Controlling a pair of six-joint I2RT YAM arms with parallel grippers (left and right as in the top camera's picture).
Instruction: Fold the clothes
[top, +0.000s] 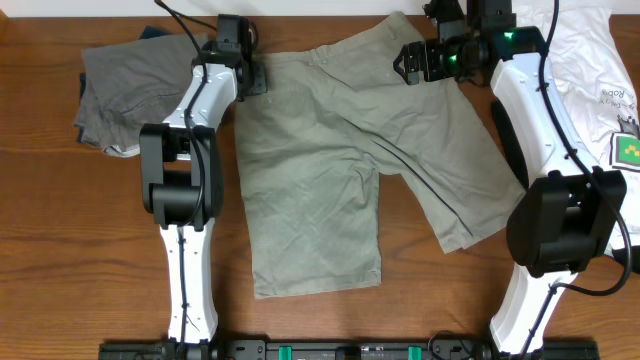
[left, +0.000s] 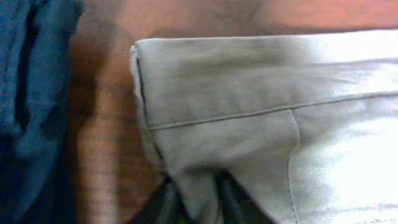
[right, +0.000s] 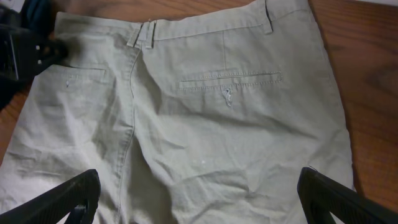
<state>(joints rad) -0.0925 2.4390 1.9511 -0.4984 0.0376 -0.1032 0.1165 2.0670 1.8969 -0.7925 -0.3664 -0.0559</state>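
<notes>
Lying flat on the brown wooden table (top: 60, 230), the khaki-green cotton shorts (top: 320, 150) sit between the two arms. Their long axis runs far to near, with the waistband at the far side and the legs pointing toward the robot's base. One leg runs straight; the other splays diagonally rightward. The left claw (top: 258, 78) pinches the waistband's left corner. The right claw (top: 415, 62) hangs spread wide over the waistband's right part.

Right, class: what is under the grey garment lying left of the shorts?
Under the grey garment a navy piece pokes out at the far edge and a white strip shows at the near edge. How far either reaches underneath is covered.
</notes>
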